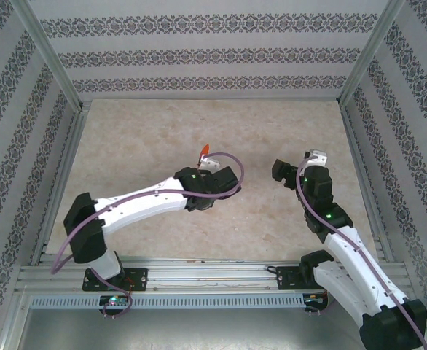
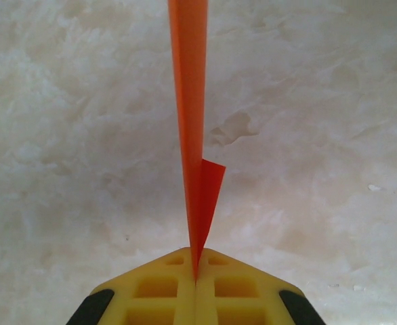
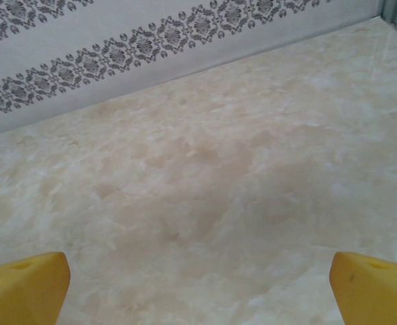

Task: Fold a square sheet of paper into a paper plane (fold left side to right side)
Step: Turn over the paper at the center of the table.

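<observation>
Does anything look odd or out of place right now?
The paper is folded narrow and pinched edge-on in the left hand, not flat on the table; a small flap sticks out to one side. Nothing else stands out.

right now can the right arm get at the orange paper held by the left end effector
Probably yes. The paper pokes out of the shut left end effector, and just bare table lies between it and the open right end effector.

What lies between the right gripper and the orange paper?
In the top external view, bare table top separates the right gripper from the orange paper, with the left arm's purple cable looping over part of it.
</observation>
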Tool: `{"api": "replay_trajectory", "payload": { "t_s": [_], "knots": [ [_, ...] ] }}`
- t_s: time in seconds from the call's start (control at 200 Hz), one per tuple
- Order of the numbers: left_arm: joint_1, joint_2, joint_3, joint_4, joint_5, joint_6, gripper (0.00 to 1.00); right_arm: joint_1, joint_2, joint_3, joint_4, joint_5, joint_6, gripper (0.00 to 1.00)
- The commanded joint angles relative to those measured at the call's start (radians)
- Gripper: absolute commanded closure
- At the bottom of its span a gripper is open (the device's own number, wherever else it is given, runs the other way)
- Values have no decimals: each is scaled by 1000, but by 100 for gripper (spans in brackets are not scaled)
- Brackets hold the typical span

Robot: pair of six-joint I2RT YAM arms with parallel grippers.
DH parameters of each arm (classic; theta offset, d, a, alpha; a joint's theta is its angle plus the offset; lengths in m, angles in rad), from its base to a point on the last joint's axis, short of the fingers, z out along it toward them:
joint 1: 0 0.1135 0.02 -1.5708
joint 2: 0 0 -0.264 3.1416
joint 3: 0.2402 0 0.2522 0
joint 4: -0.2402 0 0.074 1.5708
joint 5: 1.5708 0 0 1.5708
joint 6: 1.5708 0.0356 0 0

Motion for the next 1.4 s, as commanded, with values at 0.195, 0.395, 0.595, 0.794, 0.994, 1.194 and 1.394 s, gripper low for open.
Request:
{"api": "replay_trajectory", "payload": {
  "t_s": [0.195,0.395,0.595,0.794,0.994,1.194,1.394],
  "knots": [
    [18,273,233,-221,-70,-270,100,-8,-42,-37,-5,54,-45,2],
    [54,360,286,-186,12,-259,100,-11,-29,-33,3,41,-47,2],
    [77,388,269,-64,132,-186,100,-12,-34,-28,-3,37,-53,2],
    [113,394,234,31,246,-163,98,-14,-42,-23,-18,33,-53,2],
    [131,385,212,109,337,-137,65,-16,-41,-13,-38,21,-58,2],
    [168,312,135,270,489,-117,51,-29,-51,-5,-74,-36,-55,2],
    [268,168,-44,526,691,-105,42,-62,-33,25,-127,-170,-37,2]
  ]
}}
